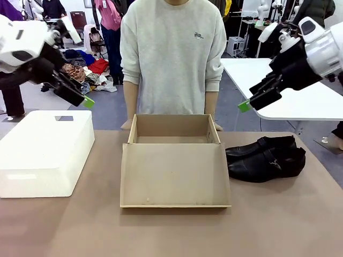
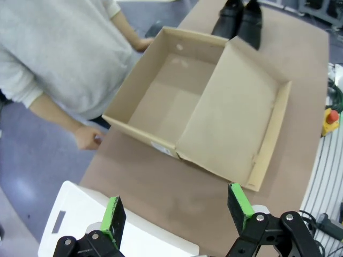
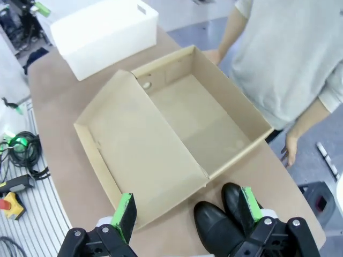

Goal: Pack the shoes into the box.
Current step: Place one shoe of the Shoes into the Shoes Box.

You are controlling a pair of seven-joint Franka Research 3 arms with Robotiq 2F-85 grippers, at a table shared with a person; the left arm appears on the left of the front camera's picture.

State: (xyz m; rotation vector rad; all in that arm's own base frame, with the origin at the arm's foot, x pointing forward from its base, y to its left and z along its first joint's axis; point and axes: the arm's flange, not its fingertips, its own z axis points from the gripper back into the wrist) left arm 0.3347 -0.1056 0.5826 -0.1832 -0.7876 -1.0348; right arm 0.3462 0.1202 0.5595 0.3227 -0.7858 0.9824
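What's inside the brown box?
Nothing. From above, the box shows only bare cardboard floor. From the front, only a strip of that floor shows beyond the folded-out lid. The shoes lie outside, beside it on the table.

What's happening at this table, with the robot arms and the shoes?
Packing hasn't begun. A brown cardboard box lies open and empty in the middle of the table, its lid folded out toward the robot. A pair of black shoes sits on the table just to its right. The left arm and right arm hang above the table, jaws open, holding nothing. A person stands at the far side behind the box. A white bin sits on the left.
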